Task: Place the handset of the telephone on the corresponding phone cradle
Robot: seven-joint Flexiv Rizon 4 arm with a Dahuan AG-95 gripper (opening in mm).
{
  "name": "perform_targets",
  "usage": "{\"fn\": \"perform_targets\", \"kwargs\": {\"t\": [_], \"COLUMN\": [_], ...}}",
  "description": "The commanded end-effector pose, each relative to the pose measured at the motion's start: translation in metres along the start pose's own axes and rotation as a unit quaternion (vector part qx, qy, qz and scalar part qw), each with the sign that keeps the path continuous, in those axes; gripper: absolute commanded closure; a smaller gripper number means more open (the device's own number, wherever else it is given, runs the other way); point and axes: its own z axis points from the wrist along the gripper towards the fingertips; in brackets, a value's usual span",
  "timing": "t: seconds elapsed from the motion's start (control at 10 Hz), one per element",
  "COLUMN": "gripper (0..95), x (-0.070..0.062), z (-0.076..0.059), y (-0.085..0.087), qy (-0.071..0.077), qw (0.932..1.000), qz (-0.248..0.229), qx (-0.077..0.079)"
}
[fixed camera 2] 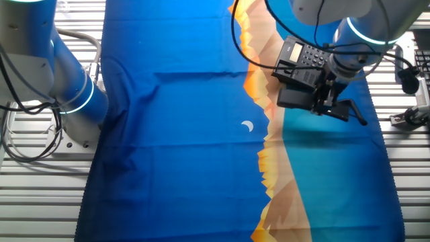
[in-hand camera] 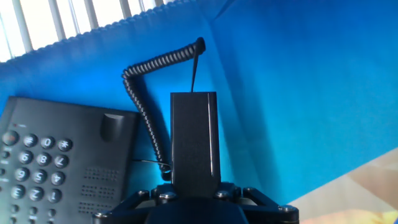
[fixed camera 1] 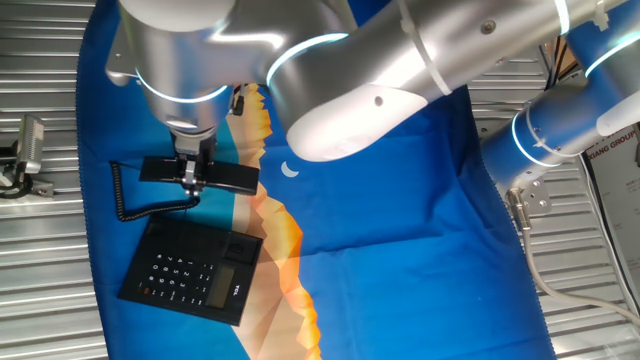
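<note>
Your pincer [fixed camera 1: 190,178] is clamped on the handset [fixed camera 1: 200,172] near its middle, apparently holding it clear of the surface [fixed camera 1: 400,230]. In the hand view the handset's long axis runs toward 12 o'clock, while the phone base [in-hand camera: 56,162] and its cradle [in-hand camera: 112,130] lie at about 9 o'clock, beside the coiled cord [in-hand camera: 146,93]. You'd likely shift that way.

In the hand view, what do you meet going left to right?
Phone base keypad → cradle recess → coiled cord → handset, held in the gripper → bare blue cloth.
</note>
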Motion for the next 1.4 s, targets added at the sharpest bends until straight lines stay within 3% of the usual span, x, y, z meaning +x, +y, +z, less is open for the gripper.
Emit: {"fn": "perform_targets", "kwargs": {"t": [0.1,1.4], "gripper": [95.0,95.0], "x": [-0.0006,0.0029], "z": [-0.0021,-0.0022], "y": [0.0042,0.0116], "qy": [0.001,-0.006], "qw": [1.0,1.0], "qz": [0.001,0.001], "qx": [0.0,-0.001]}}
